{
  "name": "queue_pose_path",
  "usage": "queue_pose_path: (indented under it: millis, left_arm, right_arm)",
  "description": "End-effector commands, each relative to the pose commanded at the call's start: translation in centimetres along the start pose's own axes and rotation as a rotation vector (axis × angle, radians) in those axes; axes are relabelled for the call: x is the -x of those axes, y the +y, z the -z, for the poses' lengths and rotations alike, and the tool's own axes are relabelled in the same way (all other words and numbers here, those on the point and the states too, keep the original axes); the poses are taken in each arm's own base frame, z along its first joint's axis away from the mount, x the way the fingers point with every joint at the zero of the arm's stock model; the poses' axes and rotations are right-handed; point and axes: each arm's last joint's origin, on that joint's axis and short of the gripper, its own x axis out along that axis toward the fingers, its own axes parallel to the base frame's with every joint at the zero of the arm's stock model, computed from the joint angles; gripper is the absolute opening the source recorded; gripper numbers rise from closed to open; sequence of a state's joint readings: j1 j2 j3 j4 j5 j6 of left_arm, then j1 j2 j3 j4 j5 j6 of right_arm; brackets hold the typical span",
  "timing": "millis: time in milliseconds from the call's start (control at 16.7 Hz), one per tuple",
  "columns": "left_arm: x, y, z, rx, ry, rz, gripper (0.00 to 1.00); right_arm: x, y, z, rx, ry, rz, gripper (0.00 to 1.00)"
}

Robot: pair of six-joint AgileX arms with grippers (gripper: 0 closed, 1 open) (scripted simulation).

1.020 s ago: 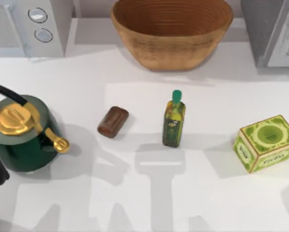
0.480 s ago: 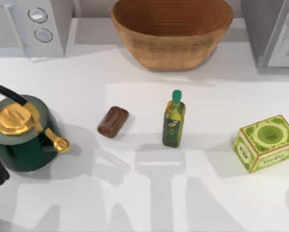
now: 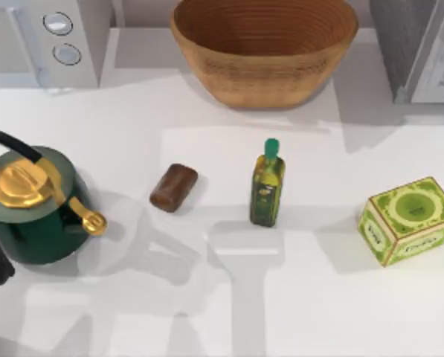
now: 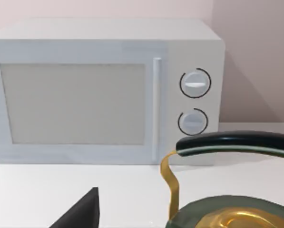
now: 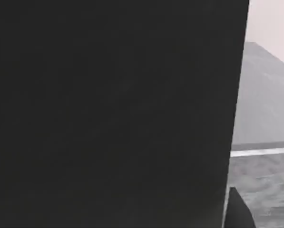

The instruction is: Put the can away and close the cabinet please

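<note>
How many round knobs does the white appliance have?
2. Both sit on the front panel of the white box-shaped microwave, beside its door: the upper round knob directly above the lower round knob. The top view shows the same pair.

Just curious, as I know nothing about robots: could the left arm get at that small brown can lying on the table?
Probably yes. The brown can lies in open white table, but the green and gold kettle stands between it and the left arm at the left edge.
</note>
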State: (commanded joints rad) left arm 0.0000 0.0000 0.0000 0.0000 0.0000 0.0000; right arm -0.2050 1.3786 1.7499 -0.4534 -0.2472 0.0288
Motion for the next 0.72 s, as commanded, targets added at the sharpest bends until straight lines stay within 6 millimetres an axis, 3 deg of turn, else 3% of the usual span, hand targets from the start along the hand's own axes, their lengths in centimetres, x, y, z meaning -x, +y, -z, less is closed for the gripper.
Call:
queue_pose_path:
  millis: [180, 360, 540, 720]
  left_arm:
    - [0.0, 0.0, 0.0, 0.000, 0.000, 0.000, 1.00]
    - [0.0, 0.0, 0.0, 0.000, 0.000, 0.000, 1.00]
    - [0.0, 0.0, 0.0, 0.000, 0.000, 0.000, 1.00]
    - [0.0, 0.0, 0.0, 0.000, 0.000, 0.000, 1.00]
  right_arm:
    - [0.4, 6.8, -0.4, 0.025, -0.030, 0.023, 1.00]
    - [2.1, 11.6, -0.5, 0.033, -0.058, 0.036, 1.00]
    - [3.6, 14.0, -0.5, 0.033, -0.074, 0.043, 1.00]
    - [4.2, 14.6, -0.5, 0.032, -0.079, 0.046, 1.00]
